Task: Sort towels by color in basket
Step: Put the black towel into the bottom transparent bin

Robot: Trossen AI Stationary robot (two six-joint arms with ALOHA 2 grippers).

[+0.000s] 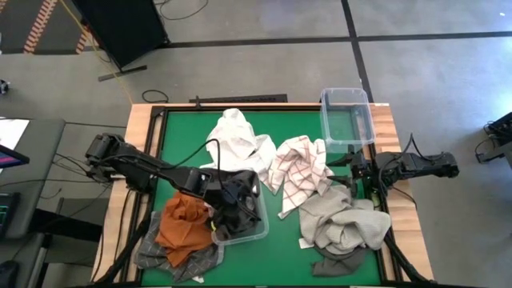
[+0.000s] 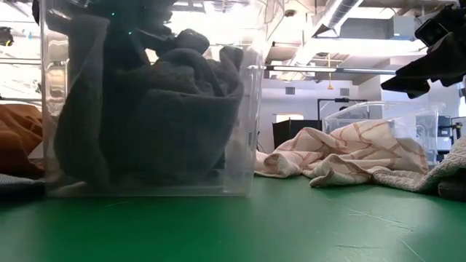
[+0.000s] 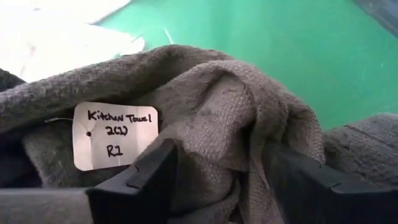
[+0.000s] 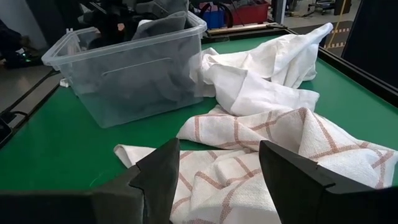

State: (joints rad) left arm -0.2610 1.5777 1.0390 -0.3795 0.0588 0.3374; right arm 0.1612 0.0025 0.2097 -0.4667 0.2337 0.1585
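Observation:
A clear bin (image 1: 258, 230) near the table's front middle holds a dark grey towel (image 2: 160, 116) that bears a white paper tag (image 3: 114, 135). My left gripper (image 3: 217, 186) is open and slants down into the bin, one finger on each side of a raised fold of that towel. A rust orange towel (image 1: 182, 228) lies on a heathered grey one (image 1: 164, 258) left of the bin. The white towel (image 1: 236, 138), the red-checked towel (image 4: 249, 149) and the beige-grey towel (image 1: 346, 222) lie spread on the green table. My right gripper (image 4: 217, 180) waits open at the right edge, above the checked towel. My left gripper comes slanting down from the table's left, and a raised fold of the dark grey towel (image 3: 214, 158) fills the gap between its open fingers. Whether the cloth touches the fingers' inner faces, I cannot tell. The towel rests in the bin, bunched and slack.
A second clear bin (image 1: 346, 116) stands at the far right corner. Another dark cloth (image 1: 334, 261) shows under the beige-grey towel's near end. Bare green table lies along the far left and at the near middle.

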